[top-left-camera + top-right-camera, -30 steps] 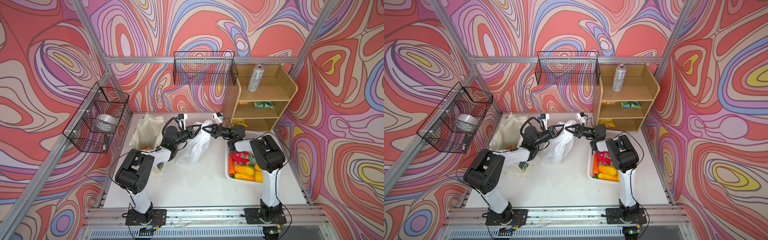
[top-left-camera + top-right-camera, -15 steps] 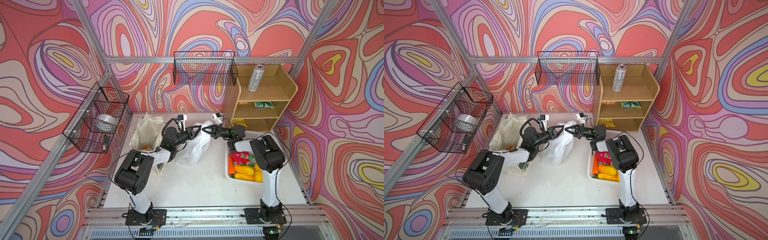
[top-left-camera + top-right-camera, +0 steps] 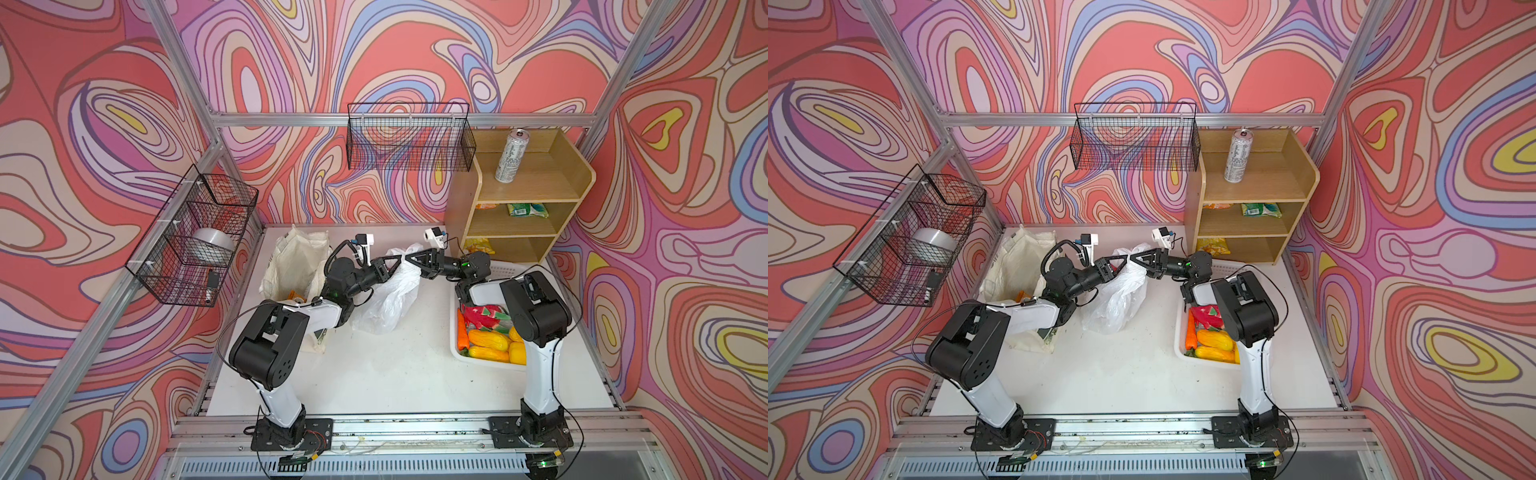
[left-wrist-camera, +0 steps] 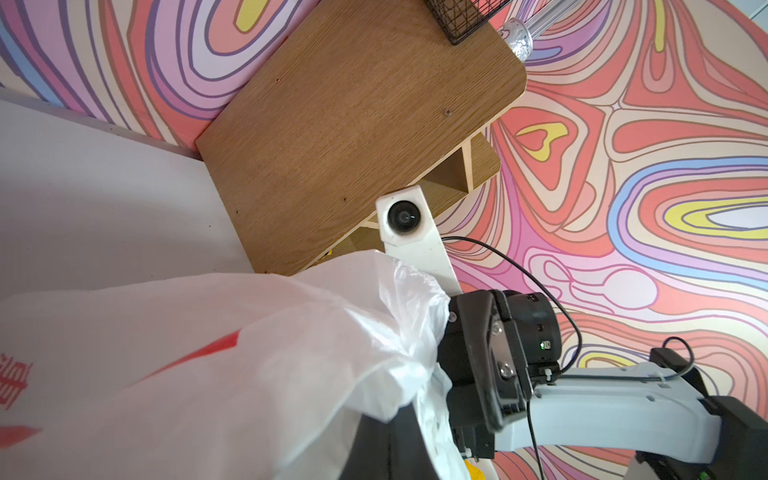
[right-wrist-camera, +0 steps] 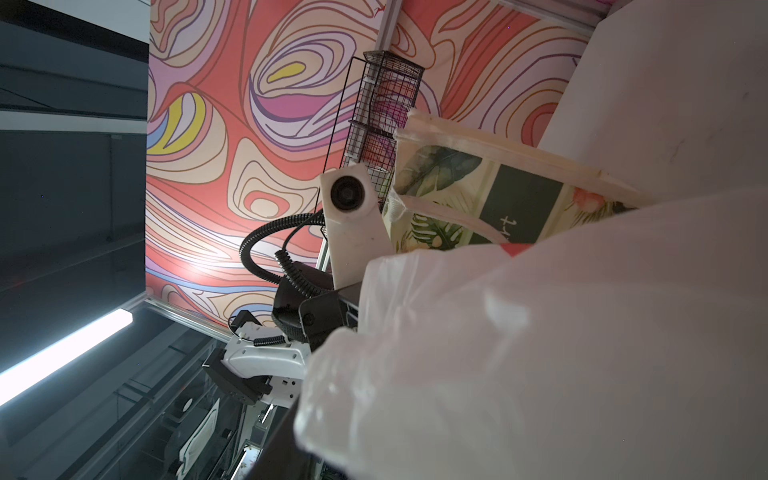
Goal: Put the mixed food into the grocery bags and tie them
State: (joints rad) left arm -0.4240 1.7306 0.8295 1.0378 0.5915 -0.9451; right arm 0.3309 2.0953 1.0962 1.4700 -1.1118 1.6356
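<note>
Above the white table (image 3: 374, 374), mid-frame, my left gripper (image 3: 395, 262) clenched the plastic bag (image 3: 390, 299), probably for tying; whether my right gripper (image 3: 411, 258) gripped, I could not tell.

Your left arm (image 3: 270, 340): base link upright, elbow folded, forearm running up and right toward middle of both top views. Your left end effector (image 3: 395, 262): closed, pointing right, tip against top of white plastic bag (image 3: 390, 295); fingers buried under film in wrist view, actual grip not visible. Your right arm (image 3: 536, 320): lower link upright, elbow high, forearm stretched left. Your right end effector (image 3: 412, 259): pointing left, tip almost meeting left one; jaw gap hidden by film. Both wrists roughly level, facing each other.
</note>
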